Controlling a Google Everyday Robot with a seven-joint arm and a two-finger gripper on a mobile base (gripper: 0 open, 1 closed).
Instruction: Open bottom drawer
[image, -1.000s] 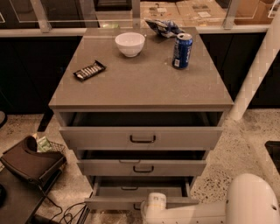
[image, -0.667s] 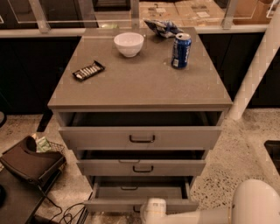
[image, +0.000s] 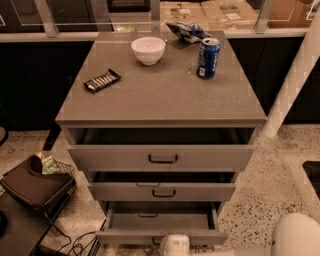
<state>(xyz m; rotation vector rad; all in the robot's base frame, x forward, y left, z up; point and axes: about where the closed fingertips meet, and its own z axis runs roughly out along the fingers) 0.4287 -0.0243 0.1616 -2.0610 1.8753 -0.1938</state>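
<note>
Gripper (image: 174, 245) is hovering at the front of the bottom drawer (image: 161, 221), which is standing pulled out, lowest in the cabinet (image: 160, 102); whether the gripper is parted or closed cannot be told. A bowl (image: 148, 50), a can (image: 208, 58) and a snack bar (image: 102, 80) are sitting atop the cabinet.

On the bench (image: 160, 100), a bowl (image: 148, 50) sits at the back, a can (image: 208, 58) right of it, a snack bar (image: 102, 80) left; below, the bottom drawer (image: 161, 221) juts furthest, the gripper (image: 174, 246) at its front.
</note>
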